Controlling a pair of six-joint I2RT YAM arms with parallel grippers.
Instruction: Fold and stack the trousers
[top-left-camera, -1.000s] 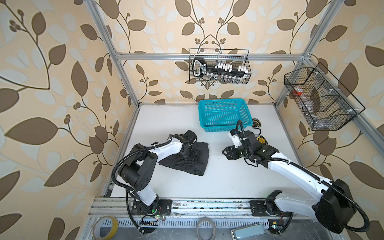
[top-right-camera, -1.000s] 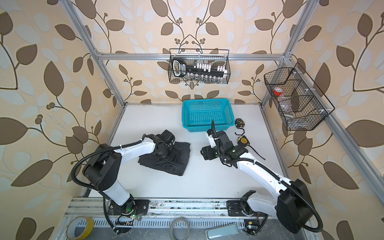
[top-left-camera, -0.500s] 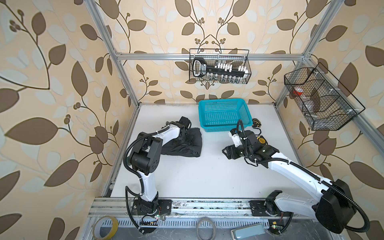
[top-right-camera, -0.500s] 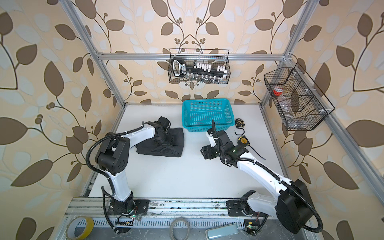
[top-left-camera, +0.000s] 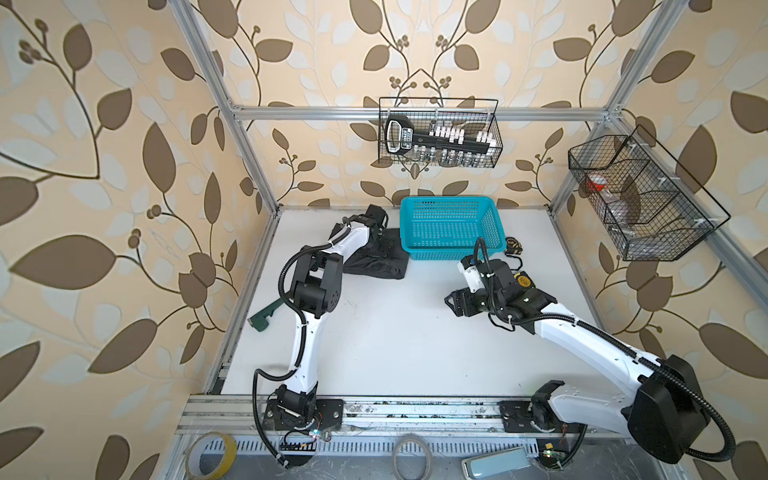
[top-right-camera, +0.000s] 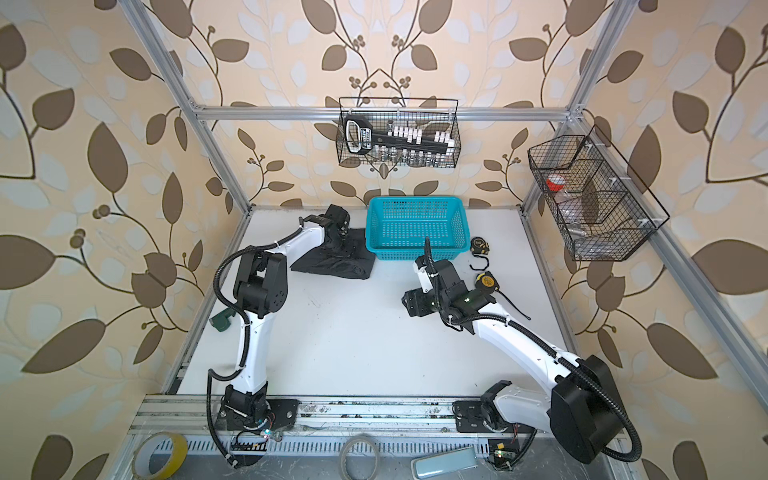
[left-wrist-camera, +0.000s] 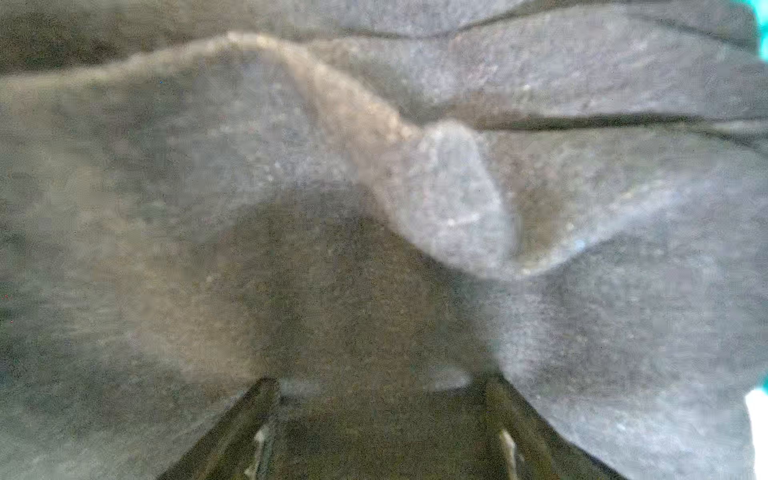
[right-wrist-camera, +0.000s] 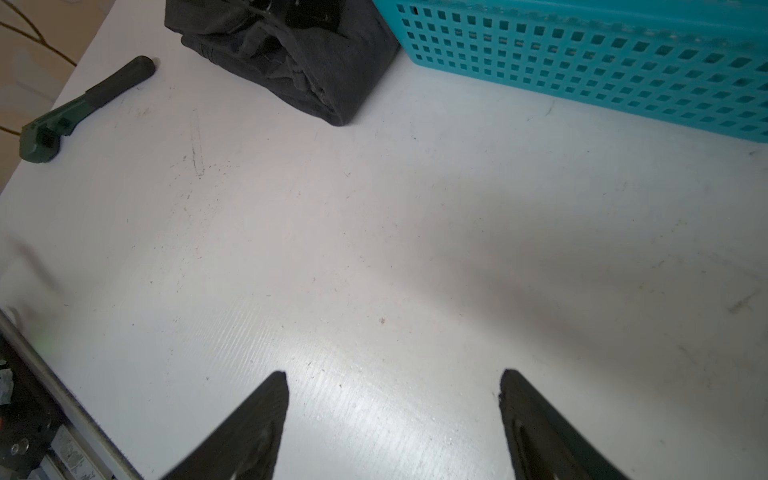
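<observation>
The trousers (top-left-camera: 384, 264) lie as a folded bundle at eleven o'clock on the desk (top-left-camera: 399, 345), just beside the turquoise basket (top-left-camera: 453, 247) at twelve. The left gripper (left-wrist-camera: 379, 384) bears down on them with jaws spread, probably to flatten or slide the bundle. The right gripper (right-wrist-camera: 394, 374), spread and empty, hovers near three o'clock, out of the way.

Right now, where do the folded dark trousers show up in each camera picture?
In a top view: trousers left of centre, right beside the turquoise basket.
In a top view: trousers same place, beside the basket.
Left wrist: trousers fill the whole picture.
Right wrist: trousers far off, beside the basket.
Shared landmark: the basket.
</observation>
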